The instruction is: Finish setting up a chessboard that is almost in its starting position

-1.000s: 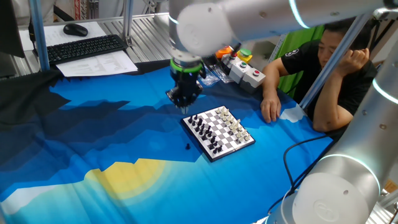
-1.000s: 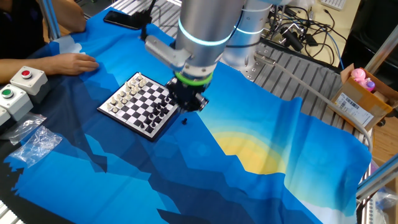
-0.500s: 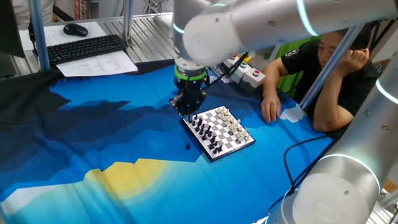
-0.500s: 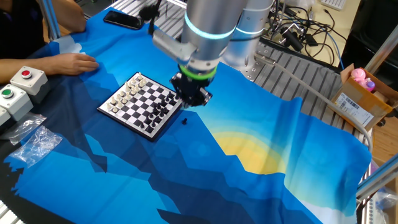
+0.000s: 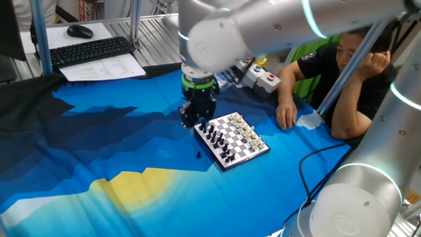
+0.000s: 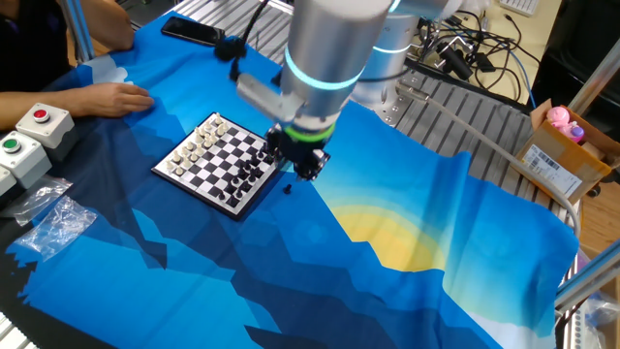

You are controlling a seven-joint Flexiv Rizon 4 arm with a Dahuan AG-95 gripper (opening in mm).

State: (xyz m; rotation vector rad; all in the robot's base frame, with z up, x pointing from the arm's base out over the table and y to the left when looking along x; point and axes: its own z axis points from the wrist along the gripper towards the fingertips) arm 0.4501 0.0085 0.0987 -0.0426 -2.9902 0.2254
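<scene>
The small chessboard (image 5: 231,139) with black and white checks lies on the blue cloth and bears tiny black and white pieces; it also shows in the other fixed view (image 6: 221,162). One loose black piece (image 5: 198,155) stands on the cloth just off the board's black side, also seen in the other view (image 6: 287,189). My gripper (image 5: 193,119) hangs low at the board's far left corner, beside the black pieces (image 6: 298,166). Its fingertips are dark and small; I cannot tell whether they are open or shut.
A person's hand (image 5: 285,116) rests on the cloth right of the board. A button box (image 5: 260,77) and a plastic bag (image 6: 53,225) lie nearby. A keyboard (image 5: 92,51) and a phone (image 6: 197,30) sit at the table's edges.
My gripper has shifted a little along the board's black side and dropped lower toward the cloth. The board and the loose piece have not moved.
</scene>
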